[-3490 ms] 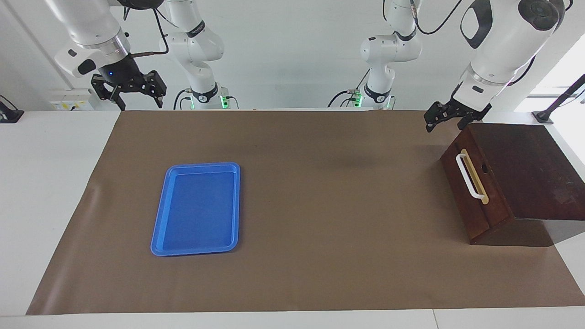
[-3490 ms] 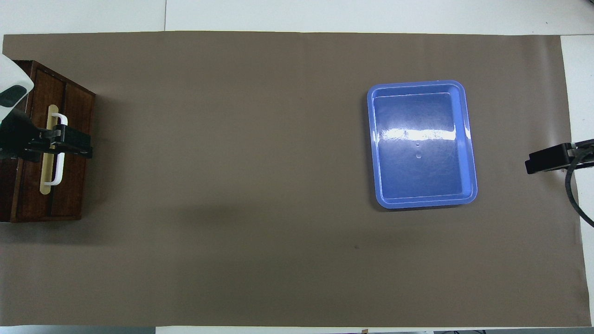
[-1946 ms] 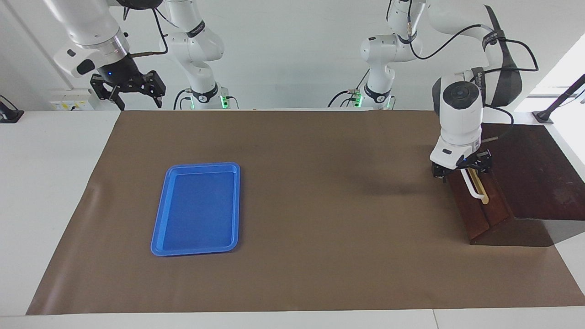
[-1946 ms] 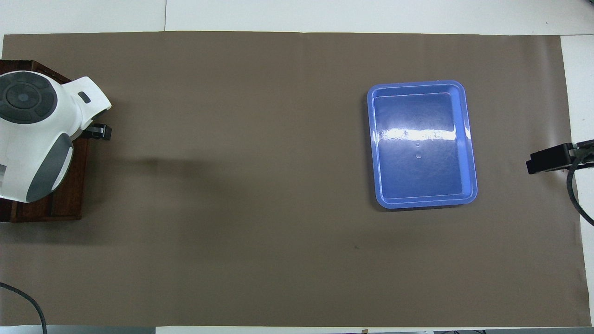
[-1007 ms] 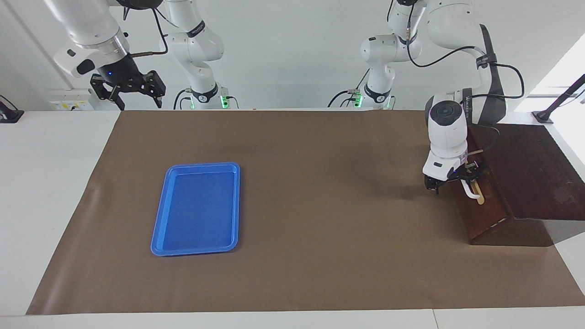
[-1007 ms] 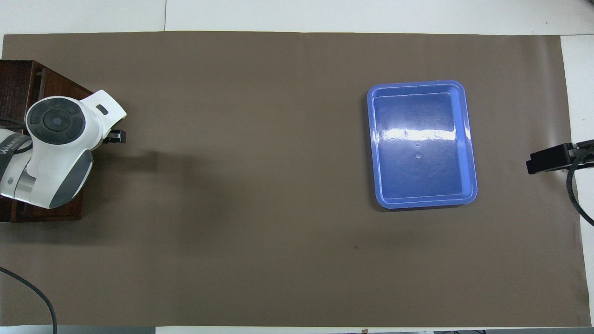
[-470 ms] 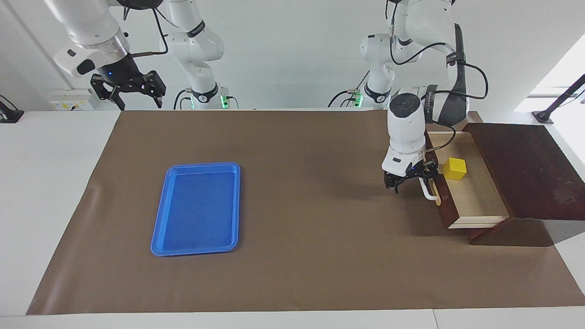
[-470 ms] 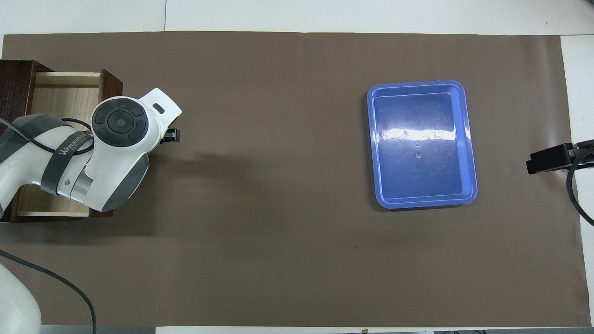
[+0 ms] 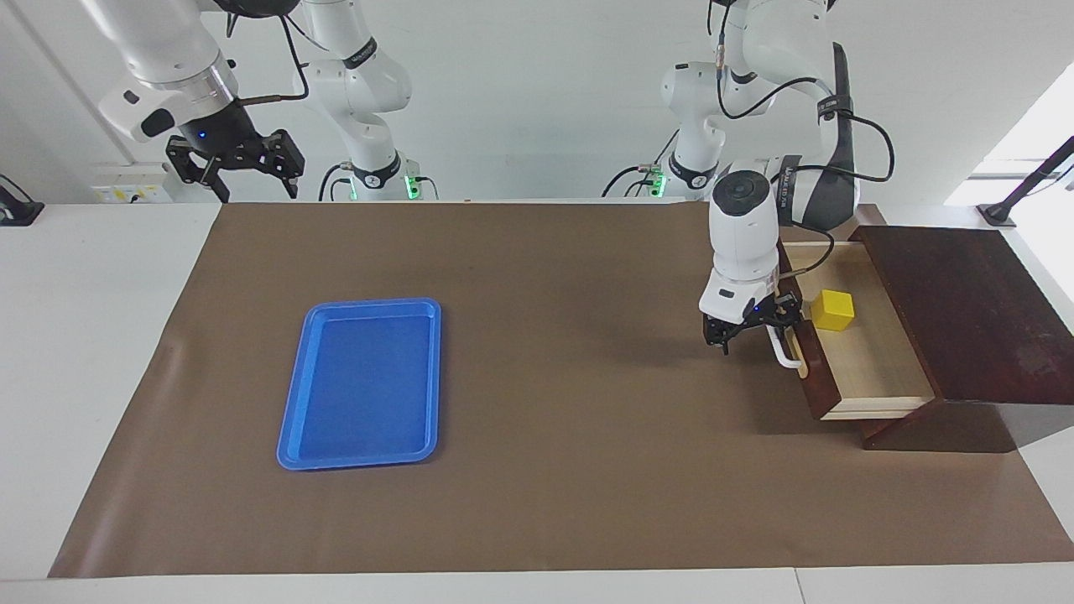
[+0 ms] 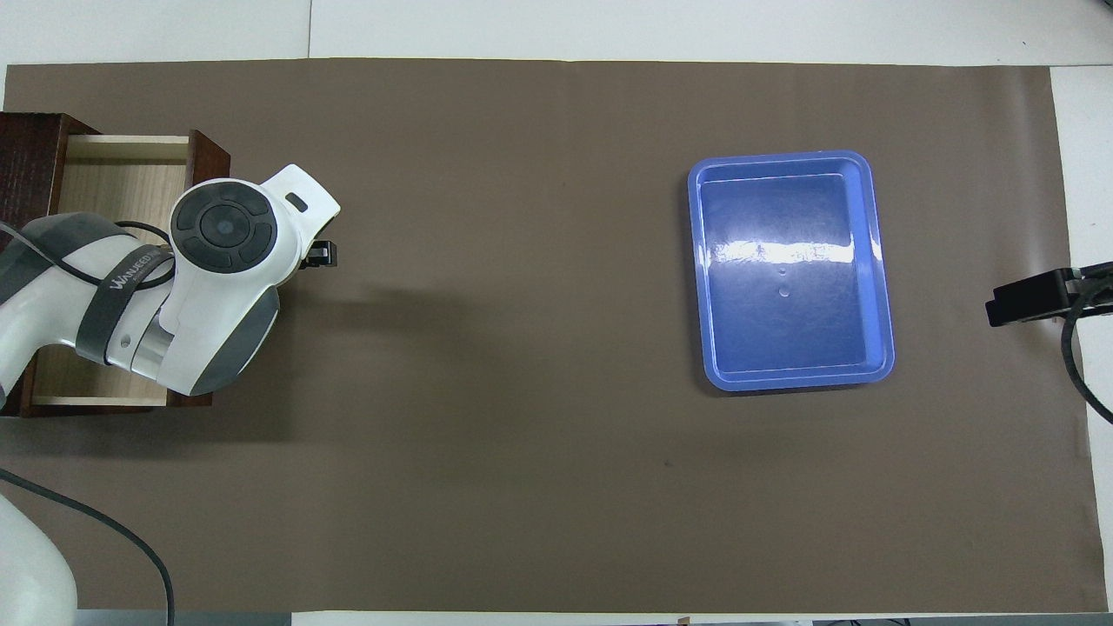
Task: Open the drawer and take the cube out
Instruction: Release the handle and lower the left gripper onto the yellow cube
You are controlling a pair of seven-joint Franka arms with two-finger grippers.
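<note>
The dark brown drawer (image 9: 873, 362) stands pulled out of the rectangular box (image 9: 965, 310) at the left arm's end of the table, with its pale wood interior showing. The small yellow cube (image 9: 832, 309) sits inside it, toward the end nearer the robots. My left gripper (image 9: 749, 334) is low at the white bar handle (image 9: 785, 352) on the drawer's front. In the overhead view the left arm's wrist (image 10: 222, 261) covers the handle and the cube, and part of the drawer (image 10: 130, 174) shows. My right gripper (image 9: 235, 164) waits open, raised over the right arm's end of the table.
A flat blue tray (image 9: 362, 382) lies empty on the brown mat (image 9: 545, 470) toward the right arm's end; it also shows in the overhead view (image 10: 791, 269). The right gripper (image 10: 1030, 300) shows at the overhead view's edge.
The left gripper came down to the handle and drew the drawer out of the box, uncovering the yellow cube. In the last half second it has barely moved. The right arm has not moved.
</note>
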